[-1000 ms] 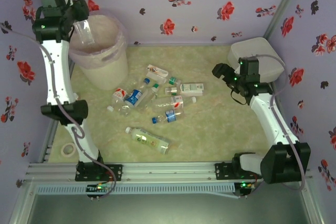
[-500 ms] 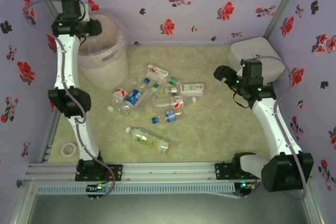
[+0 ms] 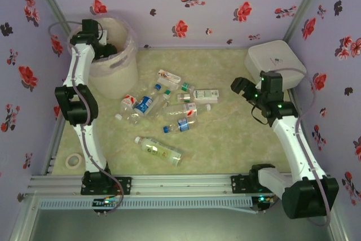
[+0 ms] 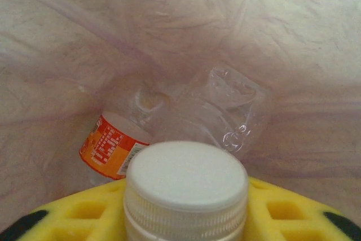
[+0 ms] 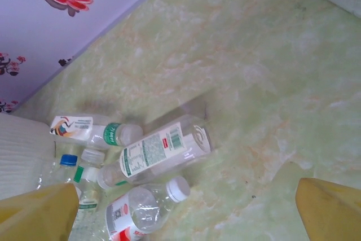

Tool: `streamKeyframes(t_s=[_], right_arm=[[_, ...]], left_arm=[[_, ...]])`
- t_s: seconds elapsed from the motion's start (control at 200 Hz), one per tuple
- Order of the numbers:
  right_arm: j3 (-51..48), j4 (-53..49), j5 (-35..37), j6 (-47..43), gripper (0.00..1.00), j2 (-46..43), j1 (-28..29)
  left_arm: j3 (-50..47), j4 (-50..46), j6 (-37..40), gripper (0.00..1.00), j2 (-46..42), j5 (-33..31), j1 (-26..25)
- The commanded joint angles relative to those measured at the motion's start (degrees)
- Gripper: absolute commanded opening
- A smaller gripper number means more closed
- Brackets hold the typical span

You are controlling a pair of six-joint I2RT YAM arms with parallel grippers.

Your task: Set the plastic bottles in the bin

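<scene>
Possibly the white-capped bottle [image 4: 186, 179], inside the bin [image 3: 121, 77] at the far left corner of the surface [image 3: 225, 139], catches between the pads [image 4: 84, 213] of the left end effector [image 4: 186, 218], grip unclear, and is lowered to be let go; the right end effector [image 5: 186, 207] gapes beside the loose bottles [image 3: 148, 105].

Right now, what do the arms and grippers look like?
Left arm and right arm: white links, black joint housings, small green lights, a grey cable looped along each. Right fingers are plain yellow wedges; left fingers are yellow with a moulded grid of recesses.
</scene>
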Motion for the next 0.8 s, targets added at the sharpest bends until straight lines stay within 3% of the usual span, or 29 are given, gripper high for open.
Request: streamKeyframes(t_s=[0.0, 0.095, 0.235, 0.44, 0.62, 0.725, 0.795], right_arm=[[-2.2, 1.7, -0.3, -2.2, 0.99, -2.0, 0.4], [-2.7, 1.6, -1.9, -3.8, 0.99, -2.8, 0.6], [-2.7, 0.6, -0.4, -6.7, 0.99, -3.6, 1.7], [-0.4, 0.3, 0.8, -13.1, 1.00, -2.0, 5.4], [7.1, -6.1, 2.7, -24.0, 1.00, 5.9, 14.1], [10.6, -10.7, 1.6, -35.1, 1.00, 10.8, 23.4], [13.5, -13.9, 1.3, -41.3, 1.00, 14.8, 30.4]], left_arm=[[-0.4, 1.4, 0.9, 0.71, -1.3, 1.3, -0.2], [-0.6, 1.5, 1.0, 0.87, -2.4, 1.3, -0.2], [-0.2, 0.8, 1.5, 0.99, -4.0, 1.2, -0.5], [3.1, -2.8, 3.9, 1.00, -7.7, -1.2, -0.6], [11.0, -9.8, 6.9, 1.00, -12.3, -5.5, -0.6], [12.8, -12.9, 7.2, 1.00, -15.8, -7.6, -0.5], [10.6, -13.0, 4.7, 1.00, -19.1, -5.8, -0.4]])
